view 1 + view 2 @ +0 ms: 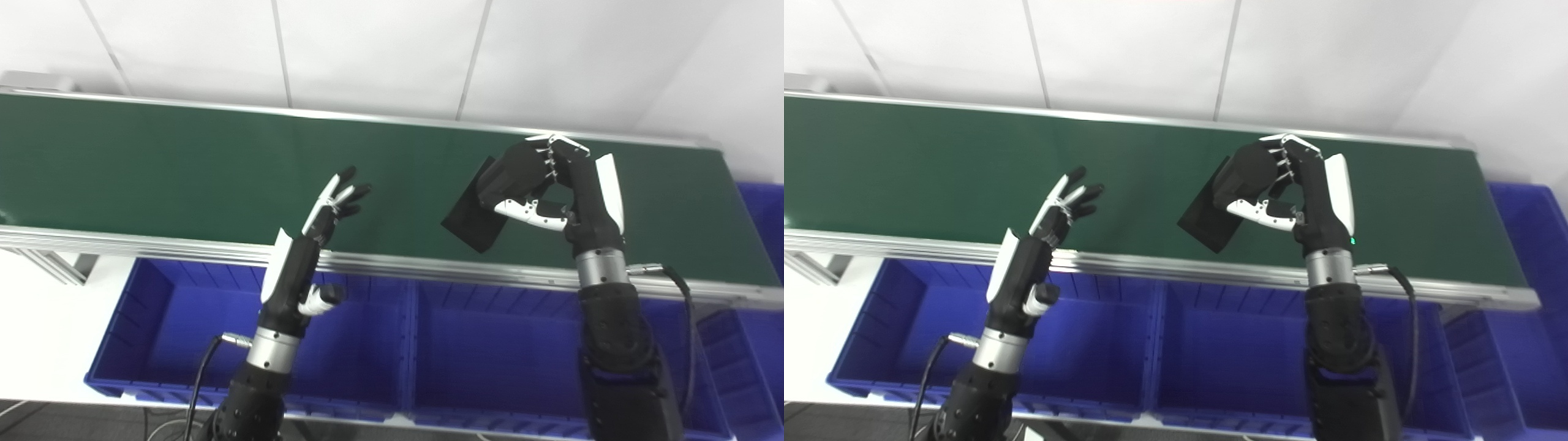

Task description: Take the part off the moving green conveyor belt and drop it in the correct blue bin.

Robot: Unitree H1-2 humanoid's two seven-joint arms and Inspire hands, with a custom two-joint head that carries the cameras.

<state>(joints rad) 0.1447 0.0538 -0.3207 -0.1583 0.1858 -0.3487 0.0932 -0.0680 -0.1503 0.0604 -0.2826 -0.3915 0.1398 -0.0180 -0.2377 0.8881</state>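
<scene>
My right hand [551,184] is clenched on the flat black part [471,214], over the green conveyor belt [184,165] toward its right end. The grip takes only the part's round end, so I judge the part may swing or slip. My left hand [306,245] hangs released at the belt's near rail. Blue bins [490,343] lie open below the near edge.

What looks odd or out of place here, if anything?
Nothing looks spilled or broken. The one thing that stands out is the flat black part: it sits tilted over the green belt, gripped by the right hand. The left hand waits open above the blue bins.
</scene>
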